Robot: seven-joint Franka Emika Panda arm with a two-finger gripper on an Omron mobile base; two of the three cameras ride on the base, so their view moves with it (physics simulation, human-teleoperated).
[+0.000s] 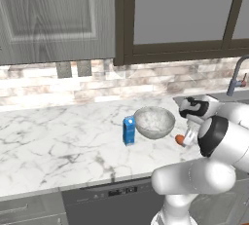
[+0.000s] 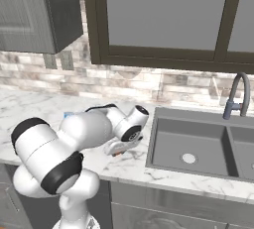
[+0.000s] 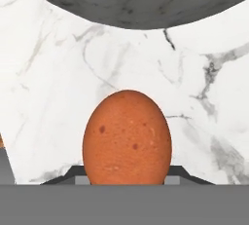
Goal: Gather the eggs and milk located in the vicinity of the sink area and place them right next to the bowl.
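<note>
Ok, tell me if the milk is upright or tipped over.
Upright. The milk stands on its base on the counter, white-marked top up, just left of the bowl.

Glossy white veined marble tabletop [image 1: 58,141], matt pitted orange-brown egg [image 3: 127,139], glossy stone-like speckled bowl [image 1: 154,121], matt dark grey sink [image 2: 198,143], wood-grain cabinet door [image 1: 48,14]

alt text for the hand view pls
An orange-brown egg sits between the gripper fingers, just above a white marble counter. The grey underside of the bowl curves across the top.
</note>
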